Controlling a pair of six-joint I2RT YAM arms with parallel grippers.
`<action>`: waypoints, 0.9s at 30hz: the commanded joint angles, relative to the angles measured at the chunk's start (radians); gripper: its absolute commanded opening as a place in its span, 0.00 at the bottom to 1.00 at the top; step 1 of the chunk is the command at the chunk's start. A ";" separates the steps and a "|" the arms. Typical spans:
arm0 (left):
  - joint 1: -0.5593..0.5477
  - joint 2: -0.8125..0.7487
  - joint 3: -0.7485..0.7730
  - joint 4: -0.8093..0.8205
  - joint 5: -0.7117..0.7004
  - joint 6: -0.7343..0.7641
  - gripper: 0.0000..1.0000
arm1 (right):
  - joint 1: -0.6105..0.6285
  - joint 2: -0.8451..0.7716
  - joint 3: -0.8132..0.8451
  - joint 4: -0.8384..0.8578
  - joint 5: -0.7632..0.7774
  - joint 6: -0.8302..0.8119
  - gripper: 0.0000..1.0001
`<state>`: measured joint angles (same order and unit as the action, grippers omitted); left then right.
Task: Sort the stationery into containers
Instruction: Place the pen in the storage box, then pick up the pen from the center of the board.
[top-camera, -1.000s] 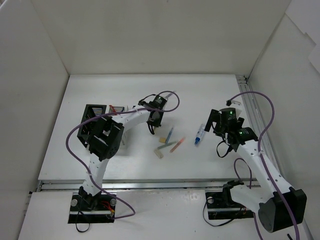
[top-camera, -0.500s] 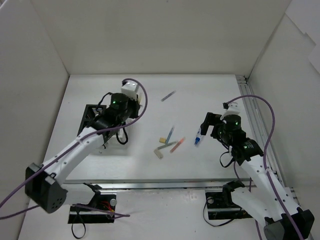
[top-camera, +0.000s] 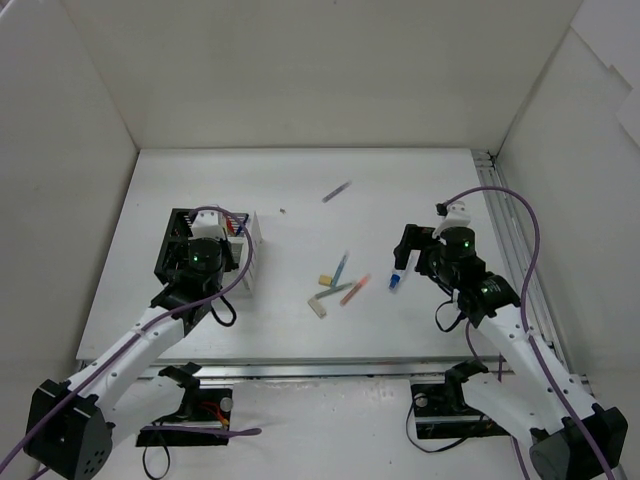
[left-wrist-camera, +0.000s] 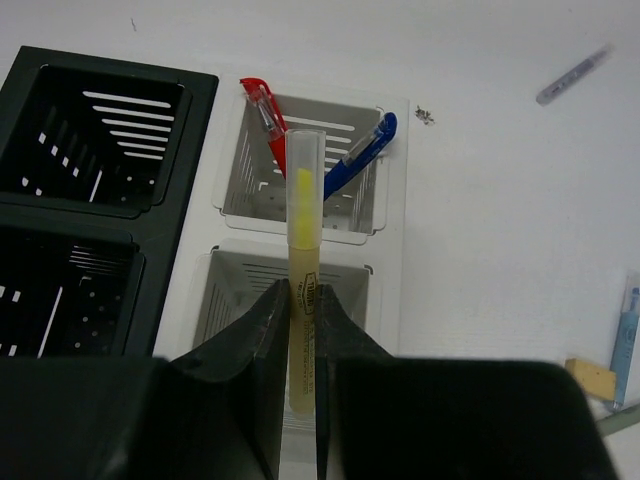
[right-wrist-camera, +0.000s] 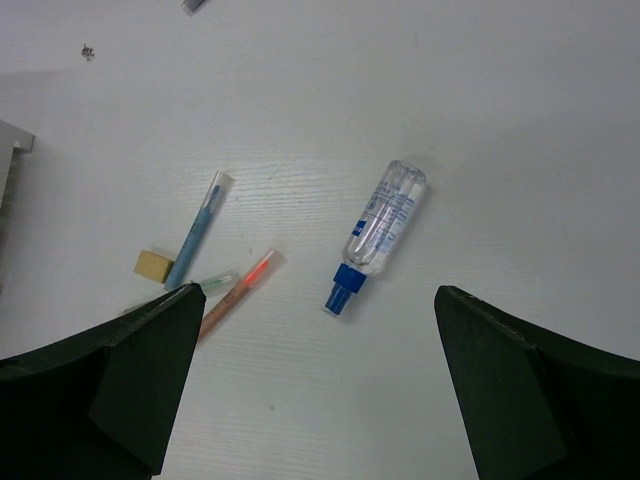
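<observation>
Sorting is mid-drop on your left side: the left gripper (left-wrist-camera: 303, 302) is pinching a yellow pen (left-wrist-camera: 303, 200) directly above the white organiser (left-wrist-camera: 392, 230), over its near compartment. A red pen (left-wrist-camera: 262, 105) and a blue pen (left-wrist-camera: 358, 158) lean in its far compartment. Next, I'd judge, you tip the yellow pen upright, lower it into a compartment, then let go. Your right gripper (right-wrist-camera: 318, 300) hangs spread wide over the clear tube (right-wrist-camera: 385, 225), which lies flat well apart from the white organiser, with loose pens (right-wrist-camera: 198, 228) between them.

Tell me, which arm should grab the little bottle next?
Right. The right gripper hovers open over the bottle, holding nothing. The left gripper is shut on a yellow pen above the white organiser.
</observation>
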<state>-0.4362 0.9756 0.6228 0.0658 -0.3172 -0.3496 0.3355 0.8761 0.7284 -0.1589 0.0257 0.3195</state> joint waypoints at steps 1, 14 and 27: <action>0.014 -0.026 0.000 0.138 -0.057 -0.035 0.00 | 0.010 0.006 0.005 0.076 0.006 -0.010 0.98; 0.033 -0.011 0.024 0.063 0.001 -0.069 0.36 | 0.022 0.012 0.002 0.078 0.010 -0.005 0.98; -0.105 0.070 0.225 -0.104 0.386 0.200 1.00 | 0.037 0.162 0.092 0.030 0.078 0.064 0.98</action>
<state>-0.4866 0.9794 0.7418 -0.0254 -0.1013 -0.2901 0.3683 1.0122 0.7464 -0.1463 0.0402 0.3424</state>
